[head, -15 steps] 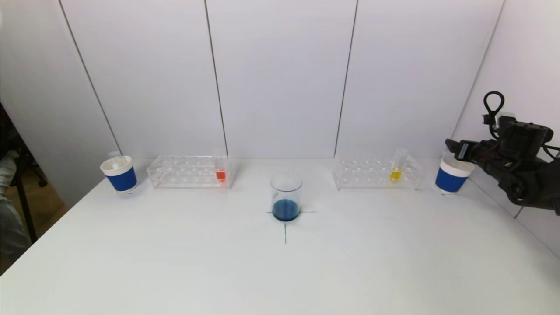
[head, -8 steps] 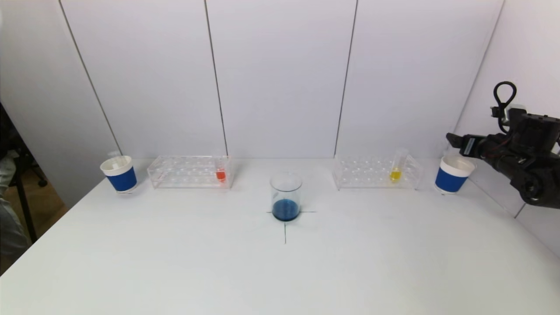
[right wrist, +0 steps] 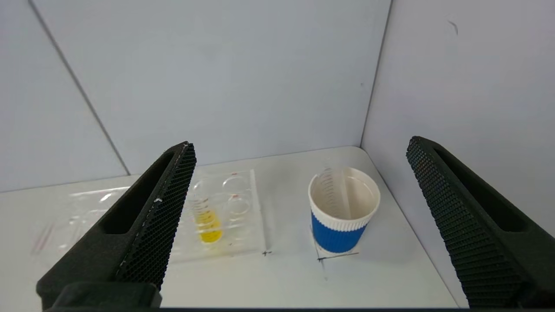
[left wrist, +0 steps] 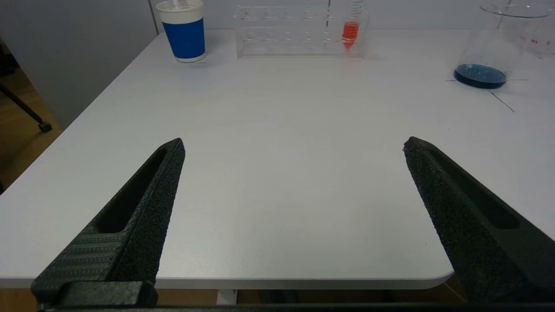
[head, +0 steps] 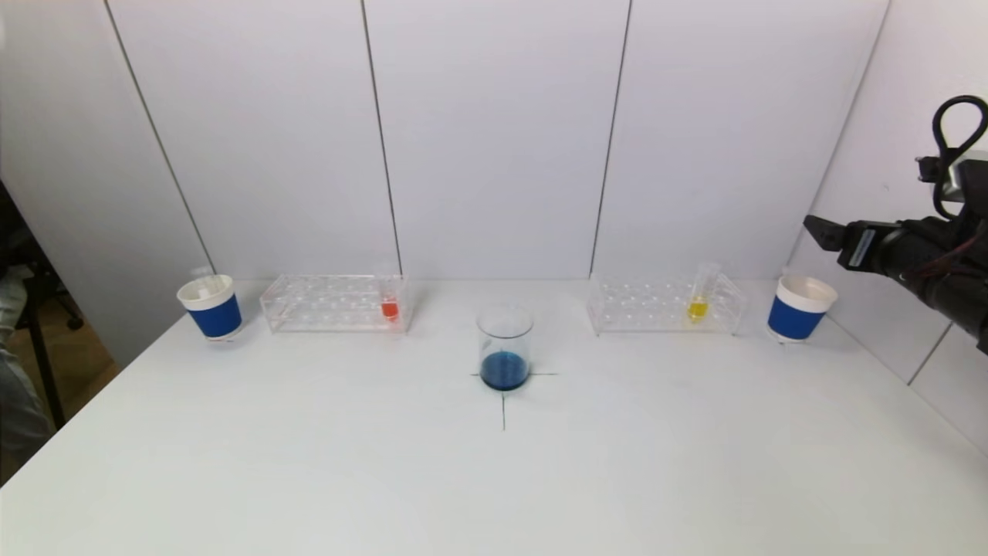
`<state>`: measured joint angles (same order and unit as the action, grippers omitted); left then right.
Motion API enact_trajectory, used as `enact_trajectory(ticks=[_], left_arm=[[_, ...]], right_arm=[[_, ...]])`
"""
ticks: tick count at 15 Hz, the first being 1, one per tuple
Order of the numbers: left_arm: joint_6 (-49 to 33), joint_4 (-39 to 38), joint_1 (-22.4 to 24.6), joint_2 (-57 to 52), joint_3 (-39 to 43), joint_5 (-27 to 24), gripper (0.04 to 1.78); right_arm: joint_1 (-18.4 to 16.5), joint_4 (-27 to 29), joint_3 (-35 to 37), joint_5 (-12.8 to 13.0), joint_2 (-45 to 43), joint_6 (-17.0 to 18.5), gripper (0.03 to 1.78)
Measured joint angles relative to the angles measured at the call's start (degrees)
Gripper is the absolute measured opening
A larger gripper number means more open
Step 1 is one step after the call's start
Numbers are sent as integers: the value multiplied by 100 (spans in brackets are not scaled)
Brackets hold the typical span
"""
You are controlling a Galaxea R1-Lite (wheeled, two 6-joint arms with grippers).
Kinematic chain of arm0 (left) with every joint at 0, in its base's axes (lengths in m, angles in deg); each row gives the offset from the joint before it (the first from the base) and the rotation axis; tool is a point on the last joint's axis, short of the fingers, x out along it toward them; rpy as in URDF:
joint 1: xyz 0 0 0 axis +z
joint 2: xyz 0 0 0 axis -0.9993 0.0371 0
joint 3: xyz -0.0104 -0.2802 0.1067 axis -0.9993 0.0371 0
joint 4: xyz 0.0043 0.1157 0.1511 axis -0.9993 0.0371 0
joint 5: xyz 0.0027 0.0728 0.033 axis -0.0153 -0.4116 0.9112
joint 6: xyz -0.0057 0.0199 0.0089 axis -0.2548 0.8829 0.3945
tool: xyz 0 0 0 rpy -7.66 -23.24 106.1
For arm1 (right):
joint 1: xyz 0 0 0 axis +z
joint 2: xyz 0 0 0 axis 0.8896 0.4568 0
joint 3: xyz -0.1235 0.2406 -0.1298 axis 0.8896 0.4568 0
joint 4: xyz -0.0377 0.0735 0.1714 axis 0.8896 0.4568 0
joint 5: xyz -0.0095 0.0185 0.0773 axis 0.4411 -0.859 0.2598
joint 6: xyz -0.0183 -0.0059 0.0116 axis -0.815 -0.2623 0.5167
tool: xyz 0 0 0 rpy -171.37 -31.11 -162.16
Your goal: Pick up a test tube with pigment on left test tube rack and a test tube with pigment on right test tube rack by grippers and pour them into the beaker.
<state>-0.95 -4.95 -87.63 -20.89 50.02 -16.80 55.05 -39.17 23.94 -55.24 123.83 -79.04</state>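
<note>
Yellow test tube (head: 698,297) below open right hand (head: 818,230).

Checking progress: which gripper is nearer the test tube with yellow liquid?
Right. The right gripper hovers above and to the right of the yellow-liquid test tube; the left gripper waits off the table's near edge.

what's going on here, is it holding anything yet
No, nothing is held. The right gripper hangs open in the air above the blue cup at the table's right end, beside the right rack with its yellow tube. The left gripper is open too, low over the table's near edge. The red tube sits in the left rack, and the beaker holds blue liquid.
</note>
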Motion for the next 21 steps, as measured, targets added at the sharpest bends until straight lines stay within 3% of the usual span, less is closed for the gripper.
enact_trajectory(ticks=[7,11,13,18,21], left_arm=[[2,0,-2,0,0,0,176],[0,0,0,0,0,2,176],[2,0,0,0,0,0,176],[0,0,0,0,0,2,176],[0,-1,0,0,0,0,176]], right_arm=[[273,80,2004,-49,-2462,-6,176],[367,573,2787,-151,-3857,41,176],[413,1218,3005,-307,-4708,57,176],[463,3594,3209,-690,-7099,68,176],[566,4647,3449,-714,-8093,71,176]])
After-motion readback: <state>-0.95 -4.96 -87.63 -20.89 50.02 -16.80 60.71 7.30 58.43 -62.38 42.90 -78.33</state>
